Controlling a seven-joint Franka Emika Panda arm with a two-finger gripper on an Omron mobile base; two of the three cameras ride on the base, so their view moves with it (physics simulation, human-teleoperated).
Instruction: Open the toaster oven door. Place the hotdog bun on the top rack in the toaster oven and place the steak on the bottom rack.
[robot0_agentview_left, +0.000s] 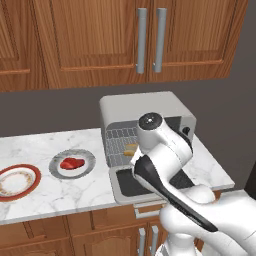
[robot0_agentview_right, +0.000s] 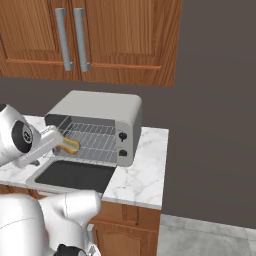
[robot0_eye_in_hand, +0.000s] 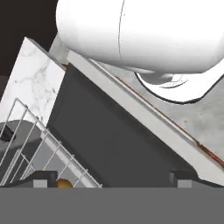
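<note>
- Tan-yellow and small, the hotdog bun (robot0_agentview_right: 69, 146) sits at the front left of the open toaster oven (robot0_agentview_right: 100, 111), at the mouth of the cavity, with the gripper (robot0_agentview_right: 56, 141) right at it.
- The gripper appears to be open at the bun, though the wrist hides the fingers in both base views; in the hand view the fingertips (robot0_eye_in_hand: 43, 178) stand wide apart with a sliver of bun (robot0_eye_in_hand: 64, 183) by one of them.
- The step in hand looks like setting the bun on the top rack (robot0_agentview_right: 92, 134). To do it well, the bun should go in level above the upper wires, far enough back that it rests wholly on the grid, and the release should come only once it bears on the wires.
- The toaster oven door (robot0_agentview_right: 75, 176) lies folded down flat over the front edge of the counter (robot0_agentview_right: 142, 175), so the hand must reach over it without pressing on the glass.
- The bottom rack (robot0_agentview_left: 119, 156) lies just under the upper one; too low an approach would put the bun on the wrong shelf.
- The steak (robot0_agentview_left: 71, 163) waits on a grey plate (robot0_agentview_left: 88, 165) left of the oven, near the counter's middle, well apart from the gripper.
- A red-rimmed plate (robot0_agentview_left: 31, 185) stands towards the left end of the counter, near its front edge.
- Wooden cabinets (robot0_agentview_left: 90, 40) hang above, clear of the work.
</note>
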